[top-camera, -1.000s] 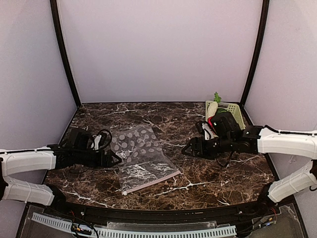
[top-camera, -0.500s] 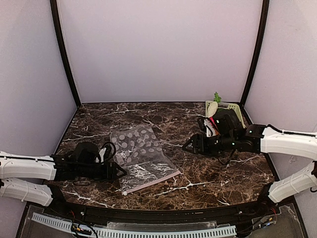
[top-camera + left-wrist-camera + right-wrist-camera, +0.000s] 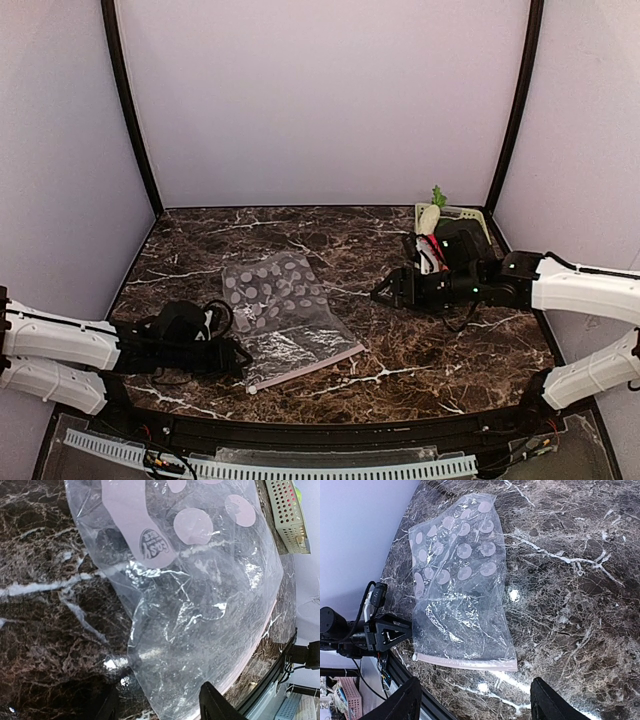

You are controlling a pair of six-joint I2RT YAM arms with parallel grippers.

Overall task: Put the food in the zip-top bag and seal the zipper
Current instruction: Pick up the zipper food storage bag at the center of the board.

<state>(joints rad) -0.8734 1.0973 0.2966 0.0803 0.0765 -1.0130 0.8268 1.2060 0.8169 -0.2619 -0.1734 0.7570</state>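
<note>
Your left arm (image 3: 60, 340) and right arm (image 3: 585, 290) have glossy white shells, black wrist housings trailing looped black cables, and matte black wedge-shaped claw fingers (image 3: 405, 702).

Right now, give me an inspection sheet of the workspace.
Surface: dark marble table, white veins.
Job's things: zip-top bag flat, empty; zipper at its near edge; white radish in the basket, rest hidden.
Clutter: nothing seen.
Claws: left claw open, at the bag's left edge; right claw open, right of the bag, holding nothing.
Cables: black cable looped at the left wrist.
Surroundings: pale walls, black frame posts.
</note>
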